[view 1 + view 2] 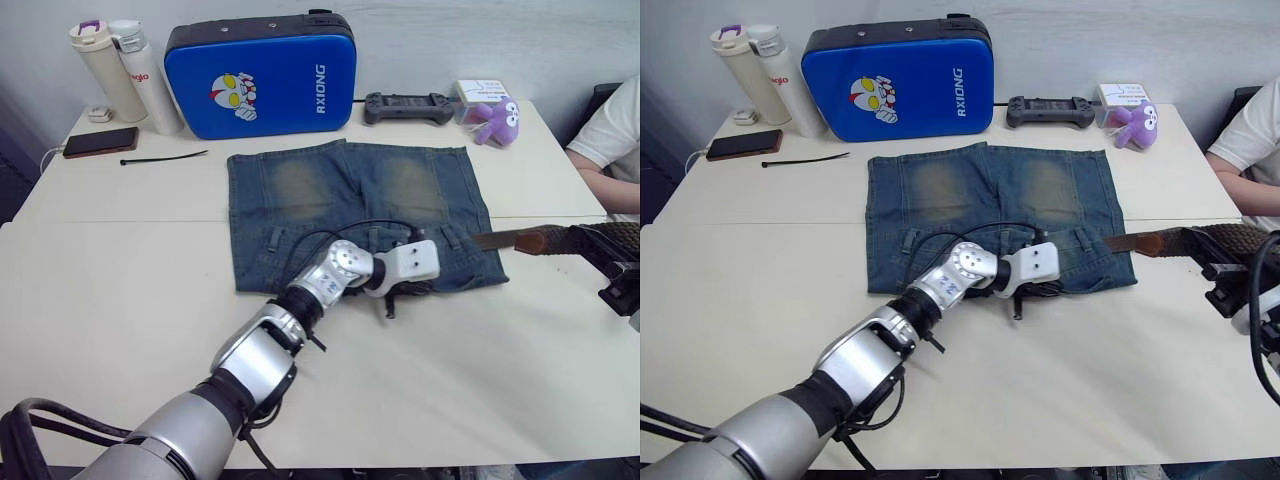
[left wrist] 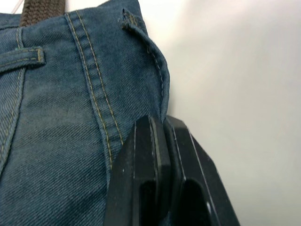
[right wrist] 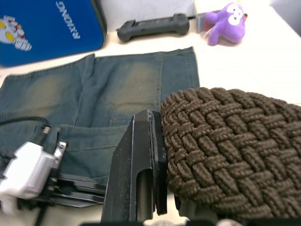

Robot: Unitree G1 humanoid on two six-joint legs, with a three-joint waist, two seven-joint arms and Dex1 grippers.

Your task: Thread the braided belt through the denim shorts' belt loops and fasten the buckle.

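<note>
The blue denim shorts (image 1: 355, 215) lie flat mid-table. The left gripper (image 1: 1025, 298) pinches their near waistband. The right gripper (image 3: 160, 188) clamps the brown braided belt (image 1: 545, 240) at the right. The cloth could slip free and bunch.

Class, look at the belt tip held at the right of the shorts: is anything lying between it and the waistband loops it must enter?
Nothing visible. The braided belt tip points at the denim shorts waistband edge. The left hand pinches the waistband beyond it.
</note>
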